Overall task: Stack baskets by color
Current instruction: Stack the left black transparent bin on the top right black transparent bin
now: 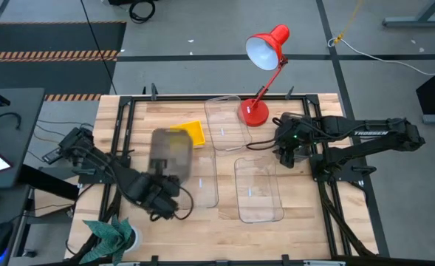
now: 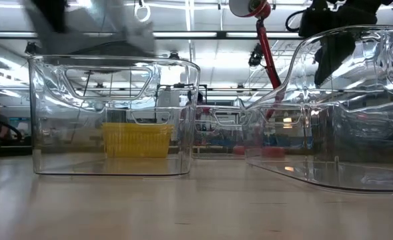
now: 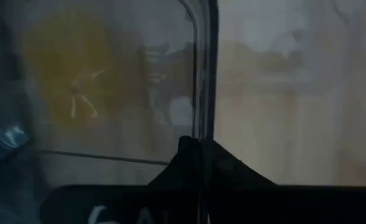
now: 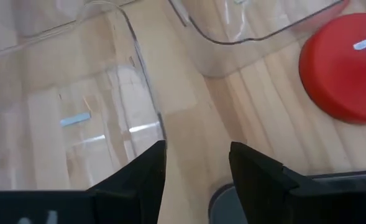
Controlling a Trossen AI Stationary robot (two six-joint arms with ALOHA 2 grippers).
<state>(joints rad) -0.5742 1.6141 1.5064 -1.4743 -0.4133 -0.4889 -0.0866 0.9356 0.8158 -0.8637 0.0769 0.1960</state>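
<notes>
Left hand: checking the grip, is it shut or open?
Shut. In the left wrist view the left hand has its dark fingers meeting on the grey basket wall.

We see pale wood with a matt, fine-grained finish on the table (image 1: 306, 214), framed by dull black metal rails. Clamped in the shut left gripper (image 1: 162, 185) is the smoky grey basket (image 1: 172, 153), translucent plastic, soft in sheen. Just beyond it sits the yellow basket (image 1: 193, 132), opaque bright plastic with a ribbed wall. Just ahead of the spread right gripper (image 1: 282, 150), the clear basket (image 1: 258, 189) is glassy, glossy plastic catching highlights. Beside that gripper the red lamp (image 1: 255, 111) shows a smooth, slightly shiny base. Both grippers look matt black.
</notes>
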